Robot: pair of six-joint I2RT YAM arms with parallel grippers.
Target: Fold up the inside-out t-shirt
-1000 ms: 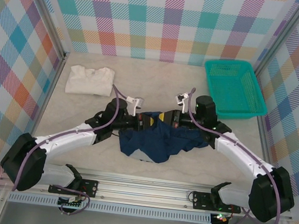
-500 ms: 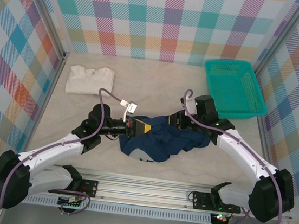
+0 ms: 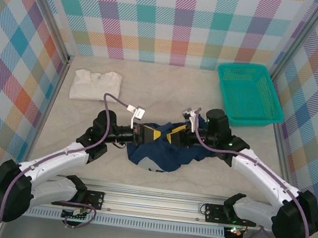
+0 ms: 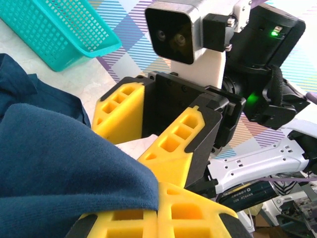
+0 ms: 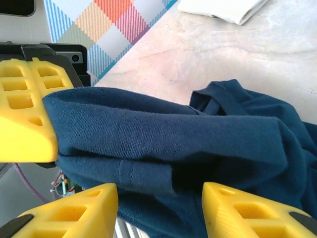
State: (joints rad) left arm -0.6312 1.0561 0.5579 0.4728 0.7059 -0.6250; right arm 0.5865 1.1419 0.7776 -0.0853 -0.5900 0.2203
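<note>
The left gripper point(image 3: 147, 134) pinches the navy t-shirt point(image 3: 163, 156) firmly. The right gripper point(image 3: 175, 137) faces it, jaws apart.

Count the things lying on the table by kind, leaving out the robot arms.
Shirts: 2 (navy t-shirt, cream shirt)
Baskets: 1 (teal basket)
Total: 3

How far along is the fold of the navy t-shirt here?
Done: nothing folded; the t-shirt lies bunched on the table. In hand: the left gripper is shut on a fold of it, with the right gripper open close by. Left: spreading it flat and every fold.
</note>
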